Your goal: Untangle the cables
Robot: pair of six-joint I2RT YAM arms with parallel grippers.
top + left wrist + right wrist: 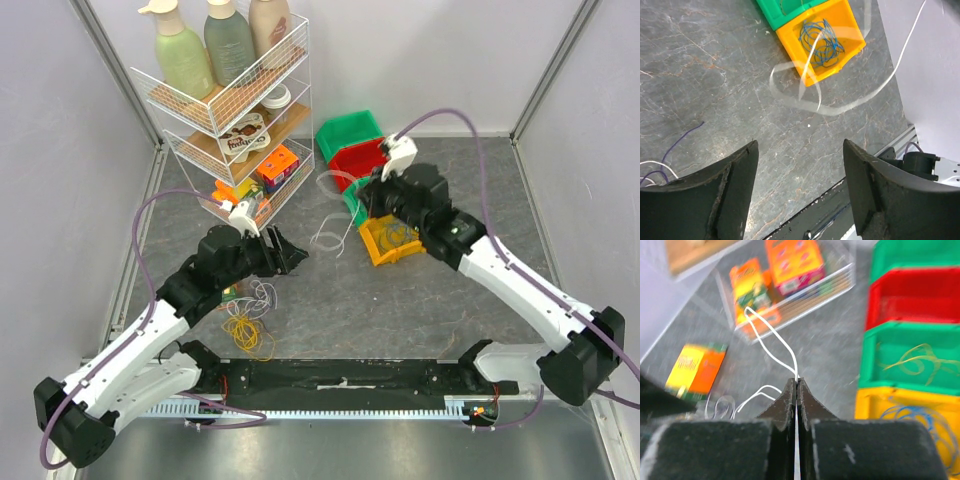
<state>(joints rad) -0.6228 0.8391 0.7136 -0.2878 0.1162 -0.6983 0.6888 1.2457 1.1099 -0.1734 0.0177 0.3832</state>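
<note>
My right gripper (pixel 357 192) is shut on a thin white cable (pixel 774 338), which leaves the fingertips (pixel 796 383) and hangs in loops (pixel 330 236) toward the table beside the bins. My left gripper (pixel 300 256) is open and empty above bare table; its fingers (pixel 735 190) frame only the surface. A tangle of white and purple cables (pixel 256 297) lies under the left arm, with a yellow cable (pixel 247 335) just in front of it. A purple strand (pixel 680 141) shows in the left wrist view. A blue cable (pixel 822 42) lies coiled in the yellow bin (pixel 392 243).
Green (pixel 350 130), red (pixel 915 295) and a second green bin (pixel 912 360), holding a yellow-green cable, stand in a row behind the yellow one. A white wire rack (pixel 250 120) with bottles and boxes stands at the back left. A small orange-green box (pixel 695 365) lies on the table.
</note>
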